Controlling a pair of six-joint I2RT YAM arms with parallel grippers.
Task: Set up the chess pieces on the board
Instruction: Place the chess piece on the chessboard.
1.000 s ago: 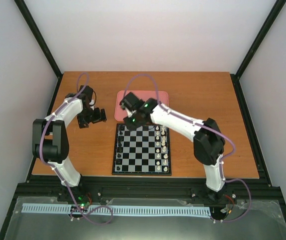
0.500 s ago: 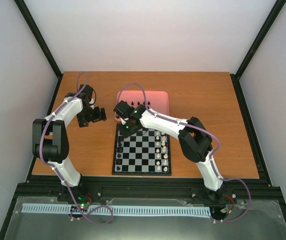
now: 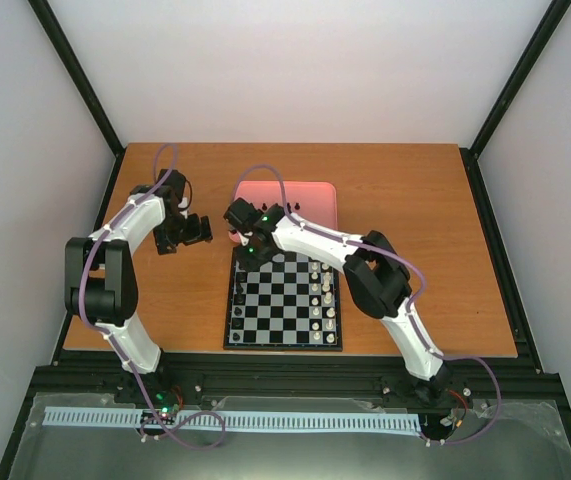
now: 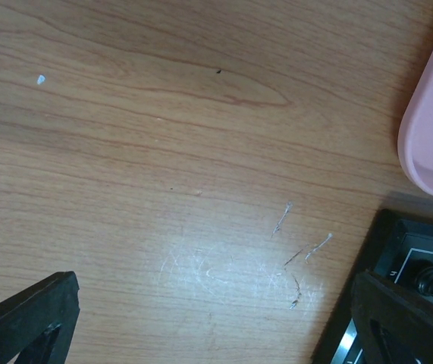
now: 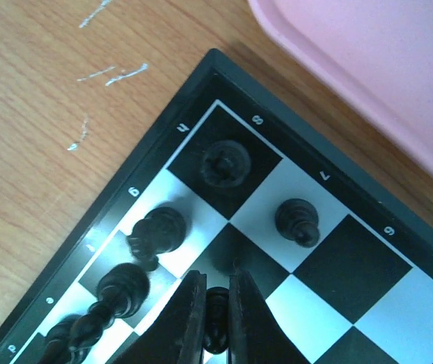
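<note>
The board (image 3: 283, 312) lies at the table's middle, its far-left corner (image 5: 210, 61) filling the right wrist view. My right gripper (image 5: 216, 283) is shut on a small black pawn (image 5: 216, 324), held just above a dark square in the second row from the corner. Black chess pieces stand nearby: a rook (image 5: 226, 163) on the corner square, a pawn (image 5: 298, 220) beside it, a knight (image 5: 158, 231) and a bishop (image 5: 117, 292) down the edge. My left gripper (image 4: 212, 303) hangs open over bare wood, left of the board (image 4: 409, 254).
The pink tray (image 3: 320, 195) sits just behind the board with a few black pieces (image 3: 291, 208) on it; its rim (image 5: 368, 68) is close to my right gripper. White pieces (image 3: 323, 295) line the board's right columns. The tray's edge (image 4: 432, 144) shows right of my left gripper.
My right arm has come down over the board's far-left corner, staying shut on the pawn. The left arm has not moved.
</note>
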